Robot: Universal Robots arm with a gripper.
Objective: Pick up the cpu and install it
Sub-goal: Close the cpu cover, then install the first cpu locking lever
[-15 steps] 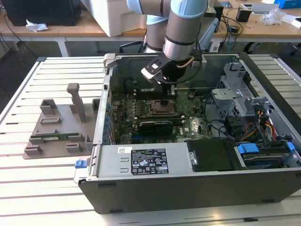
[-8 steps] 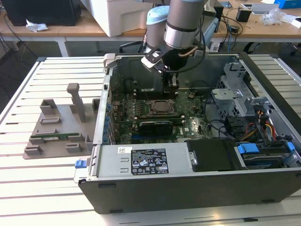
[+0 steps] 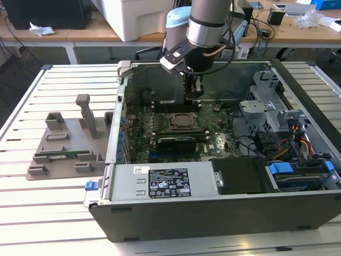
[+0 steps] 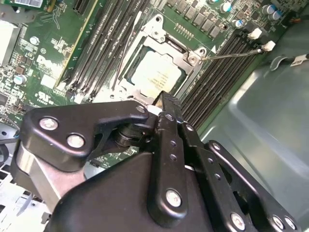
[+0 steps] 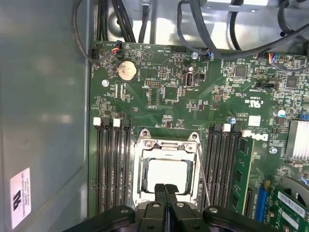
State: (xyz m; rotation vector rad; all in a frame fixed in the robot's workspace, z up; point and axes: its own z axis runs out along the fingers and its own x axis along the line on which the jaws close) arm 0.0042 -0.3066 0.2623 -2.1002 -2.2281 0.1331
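Arm (image 3: 205,24) pointing straight down into the computer case (image 3: 213,213); gripper (image 5: 165,187) clenched on nothing, over the cpu (image 5: 169,171) seated in its socket (image 5: 145,145).

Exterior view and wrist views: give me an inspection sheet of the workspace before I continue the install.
Surface: slatted white table carrying an open computer case.
Job's things: cpu lies in the motherboard socket.
Clutter: grey fixture tray holding a green memory stick.
Grippers: gripper shut, holding nothing, poised over the cpu.
Cables: black cables along the board's edge; coloured wires at the exterior view's right.
Surroundings: desks behind the table.
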